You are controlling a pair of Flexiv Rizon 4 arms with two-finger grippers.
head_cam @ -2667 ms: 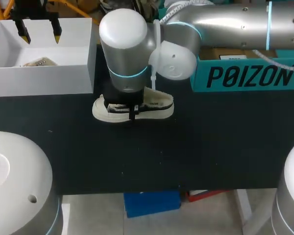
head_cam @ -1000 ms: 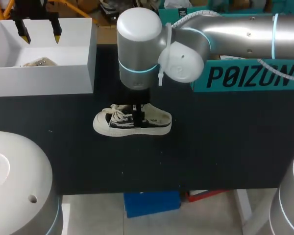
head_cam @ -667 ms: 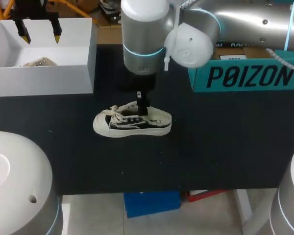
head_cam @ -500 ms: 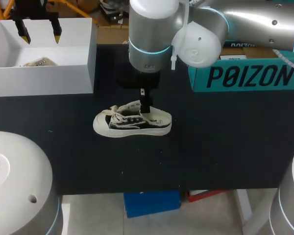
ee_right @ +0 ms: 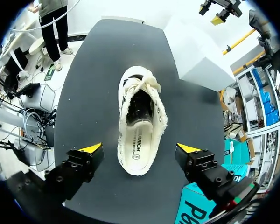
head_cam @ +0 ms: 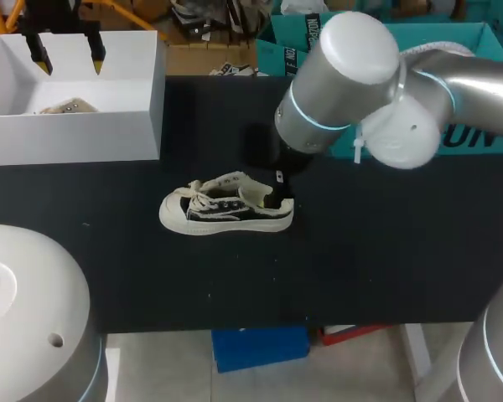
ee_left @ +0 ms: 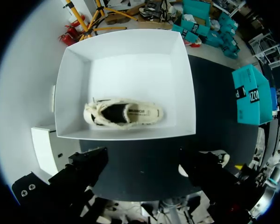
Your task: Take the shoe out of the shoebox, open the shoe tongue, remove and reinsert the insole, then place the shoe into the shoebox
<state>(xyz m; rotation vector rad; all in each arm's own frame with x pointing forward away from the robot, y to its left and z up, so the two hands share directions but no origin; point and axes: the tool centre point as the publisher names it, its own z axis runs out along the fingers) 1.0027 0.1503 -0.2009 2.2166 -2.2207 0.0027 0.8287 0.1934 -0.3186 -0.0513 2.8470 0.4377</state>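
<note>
Shoe [ee_right: 141, 112] lies under right gripper [ee_right: 140, 148], fingers spread — head view hides that — left gripper [ee_left: 143, 157] likewise, over white box [ee_left: 73, 93].

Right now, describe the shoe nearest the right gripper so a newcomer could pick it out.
On the black table, near its middle and beside the white shoebox, a cream-and-black lace-up shoe lies under the right gripper. Unlike the other shoe, which lies inside the box, it sits out on the bare tabletop.
</note>
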